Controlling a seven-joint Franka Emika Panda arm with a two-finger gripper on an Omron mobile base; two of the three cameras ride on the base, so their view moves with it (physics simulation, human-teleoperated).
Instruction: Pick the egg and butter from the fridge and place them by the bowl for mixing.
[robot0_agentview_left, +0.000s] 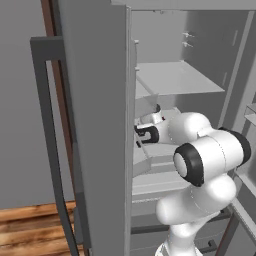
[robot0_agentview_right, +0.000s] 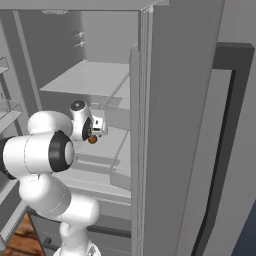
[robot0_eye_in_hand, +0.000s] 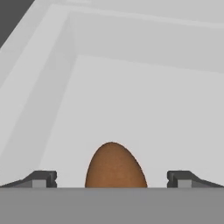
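— Where's the egg (robot0_eye_in_hand: 115, 165) from the gripper (robot0_eye_in_hand: 112, 179)?

— Bottom centre of the hand view, straight ahead and right between the two fingertips (robot0_eye_in_hand: 41, 178), with a gap either side. Its long axis points up the frame, away from the hand. The jaws stand fully apart, holding nothing.

— And what's under it?

— A plain white shelf (robot0_eye_in_hand: 144, 109) inside the fridge (robot0_agentview_right: 185, 125), walls rising at upper left. In the right base view the egg sits mid-left, just under the hand.

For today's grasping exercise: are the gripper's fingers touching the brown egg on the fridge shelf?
Apart. The hand view shows the egg centred between the fingertips, with pale shelf visible on each side of it.
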